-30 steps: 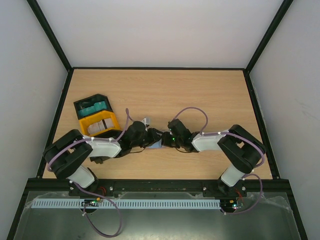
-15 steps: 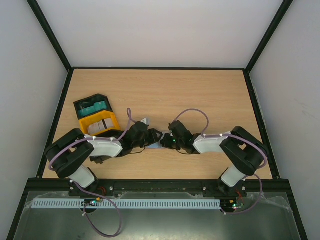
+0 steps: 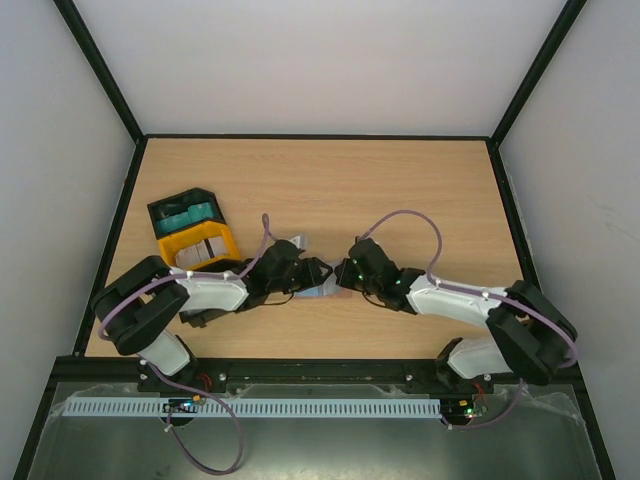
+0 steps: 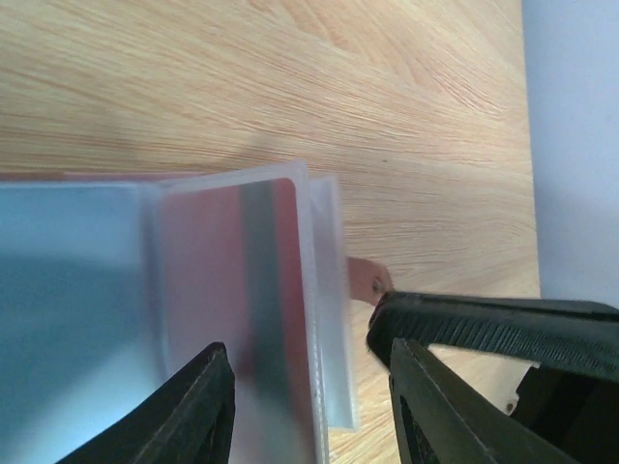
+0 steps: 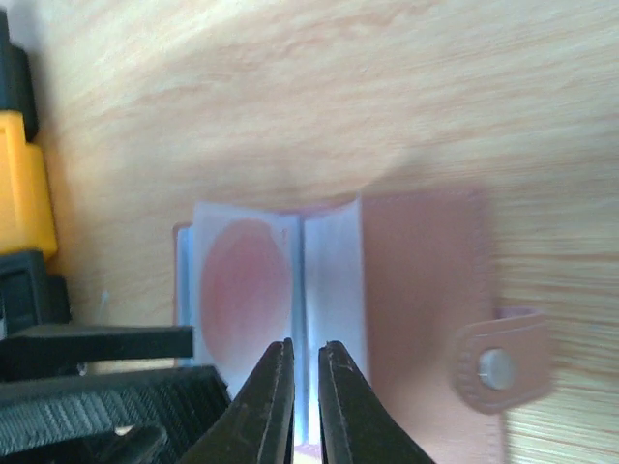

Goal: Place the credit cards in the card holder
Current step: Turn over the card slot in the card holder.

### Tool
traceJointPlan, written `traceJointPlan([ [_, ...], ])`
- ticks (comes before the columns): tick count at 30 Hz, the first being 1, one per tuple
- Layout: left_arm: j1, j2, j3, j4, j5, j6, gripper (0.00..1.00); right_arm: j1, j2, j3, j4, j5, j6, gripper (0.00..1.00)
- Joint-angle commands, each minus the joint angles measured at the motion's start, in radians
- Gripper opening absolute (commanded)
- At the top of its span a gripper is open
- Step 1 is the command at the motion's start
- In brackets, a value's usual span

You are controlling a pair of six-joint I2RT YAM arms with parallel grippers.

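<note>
The card holder (image 3: 319,291) lies open on the table between the two arms, its brown cover (image 5: 418,309) and snap tab (image 5: 497,368) to one side. A red credit card (image 4: 227,290) sits inside one of its clear sleeves and shows as a red patch (image 5: 242,290) in the right wrist view. My left gripper (image 4: 308,348) is open, its fingers either side of the sleeve edges without pressing them. My right gripper (image 5: 307,344) hovers over the fold between two sleeves, its jaws a narrow slit apart. One of its fingers (image 4: 484,329) crosses the left wrist view.
A black tray (image 3: 157,212) with teal cards and a yellow tray (image 3: 231,243) with whitish cards stand at the left, close behind my left arm. The yellow tray's edge (image 5: 19,184) shows in the right wrist view. Black frame rails border the table.
The left jaws have spread wider around the sleeves. The right jaws have cracked open from shut, and the right arm has stretched out flatter, its elbow swinging right.
</note>
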Motion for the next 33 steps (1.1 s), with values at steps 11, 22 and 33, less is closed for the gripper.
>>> traceJointPlan([
  [11, -0.017, 0.010, 0.184, -0.258, 0.009, 0.216, 0.56, -0.007, -0.276, -0.005, -0.269, 0.332, 0.012, 0.18],
  [22, 0.077, -0.329, 0.260, -0.673, -0.220, 0.347, 0.84, -0.020, -0.200, 0.144, -0.349, 0.266, -0.124, 0.47],
  [33, 0.455, -0.590, 0.232, -0.920, -0.184, 0.439, 1.00, -0.072, 0.087, 0.352, -0.296, 0.205, -0.208, 0.55],
])
